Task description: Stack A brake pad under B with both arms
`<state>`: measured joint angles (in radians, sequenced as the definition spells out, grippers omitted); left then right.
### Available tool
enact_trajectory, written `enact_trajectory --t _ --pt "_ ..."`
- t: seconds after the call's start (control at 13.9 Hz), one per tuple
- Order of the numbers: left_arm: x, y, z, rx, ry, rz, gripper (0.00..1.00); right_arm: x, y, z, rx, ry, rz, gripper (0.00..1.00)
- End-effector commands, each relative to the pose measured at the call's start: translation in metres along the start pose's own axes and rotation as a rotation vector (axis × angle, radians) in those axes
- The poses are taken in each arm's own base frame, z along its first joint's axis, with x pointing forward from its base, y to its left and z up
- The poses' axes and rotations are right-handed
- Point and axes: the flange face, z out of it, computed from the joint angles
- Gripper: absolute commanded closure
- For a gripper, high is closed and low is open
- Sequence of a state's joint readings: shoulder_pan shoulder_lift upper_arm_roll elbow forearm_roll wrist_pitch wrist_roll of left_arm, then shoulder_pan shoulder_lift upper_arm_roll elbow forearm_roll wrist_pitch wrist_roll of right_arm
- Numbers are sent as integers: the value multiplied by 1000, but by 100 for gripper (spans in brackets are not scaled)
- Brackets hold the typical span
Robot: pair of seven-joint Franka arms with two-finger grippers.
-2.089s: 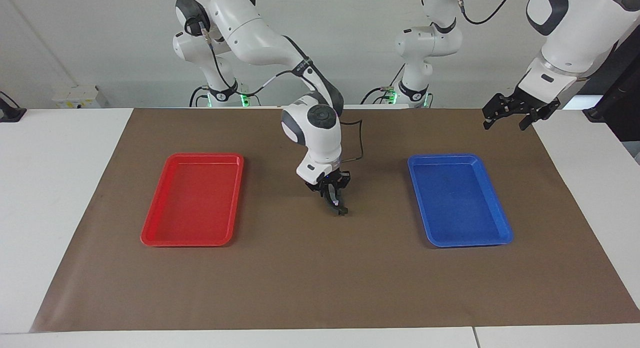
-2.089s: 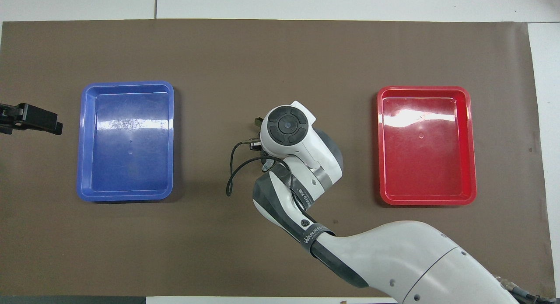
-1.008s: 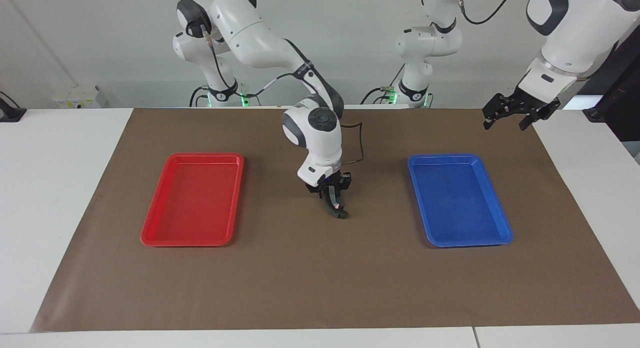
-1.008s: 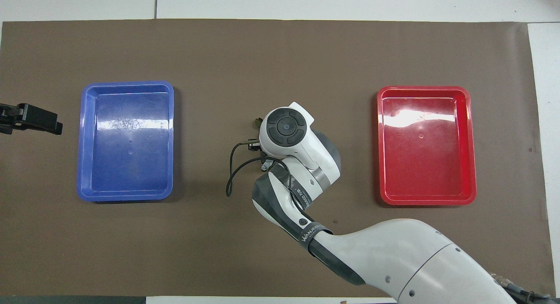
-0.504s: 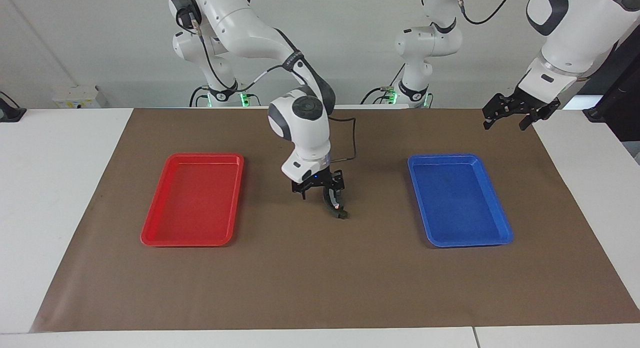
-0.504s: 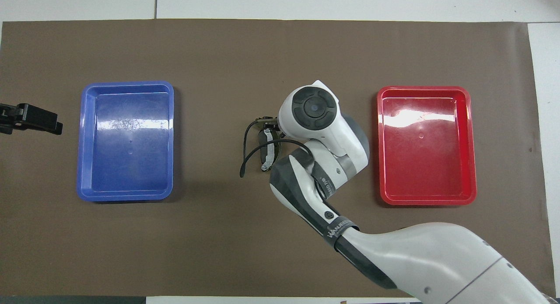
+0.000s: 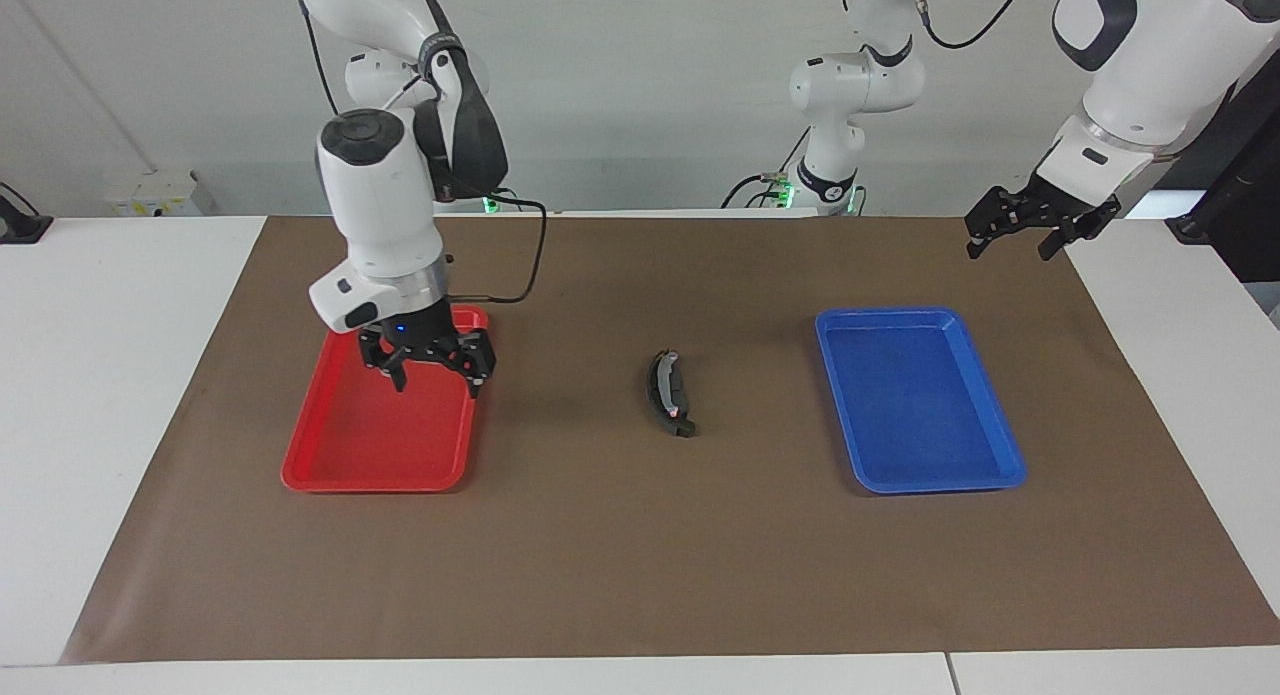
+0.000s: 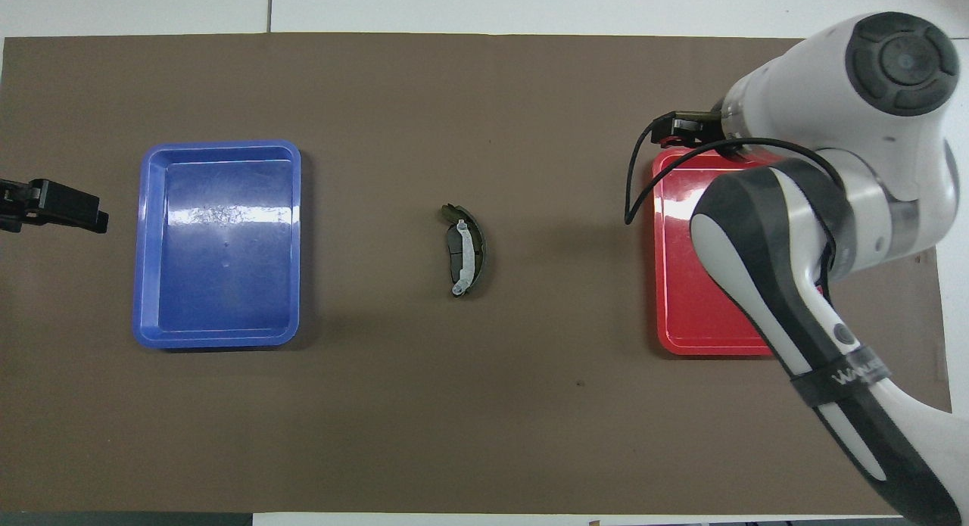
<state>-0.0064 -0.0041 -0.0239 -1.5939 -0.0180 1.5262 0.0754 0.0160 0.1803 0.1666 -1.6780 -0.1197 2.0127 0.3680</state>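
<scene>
Hanging over the red tray (image 7: pixel 385 430), right gripper (image 7: pixel 428 367) points down, jaws apart, empty. Left gripper (image 7: pixel 1040 225) waits raised over the desk's (image 7: pixel 640 535) edge, jaws apart. B (image 7: pixel 668 392) lies mid-desk between trays, well apart from both.

Overhead: right arm (image 8: pixel 817 208) covers the tray. B (image 8: pixel 467 247) lies on the pad (image 8: pixel 454 255); left gripper (image 8: pixel 53 206) beside the blue tray (image 8: pixel 141 246).

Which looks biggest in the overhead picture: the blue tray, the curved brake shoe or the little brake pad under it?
1. Blue tray, by far the biggest.
2. Crescent brake shoe.
3. Brake pad, smallest, though the shoe partly covers it, so its full size is unsure.
</scene>
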Motion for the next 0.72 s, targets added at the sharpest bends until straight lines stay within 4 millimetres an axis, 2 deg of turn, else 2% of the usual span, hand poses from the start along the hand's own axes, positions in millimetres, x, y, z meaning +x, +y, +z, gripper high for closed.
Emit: enact_trajectory --t 0.0,0.22,0.43,0.58,0.65 --pt "-4 -2 -2 14 4 0 0 -7 44 -32 -44 -20 -17 1" --pt "-4 -2 -2 16 4 1 0 -26 79 -78 -55 -61 29 1" --pt "-4 -3 -2 16 4 0 0 -42 110 -107 -28 -137 102 1" --pt "-4 -2 -2 16 4 1 0 -45 118 -127 -31 -190 82 1" --pt "-4 -2 -2 14 4 1 0 -47 119 -126 -30 -202 56 1"
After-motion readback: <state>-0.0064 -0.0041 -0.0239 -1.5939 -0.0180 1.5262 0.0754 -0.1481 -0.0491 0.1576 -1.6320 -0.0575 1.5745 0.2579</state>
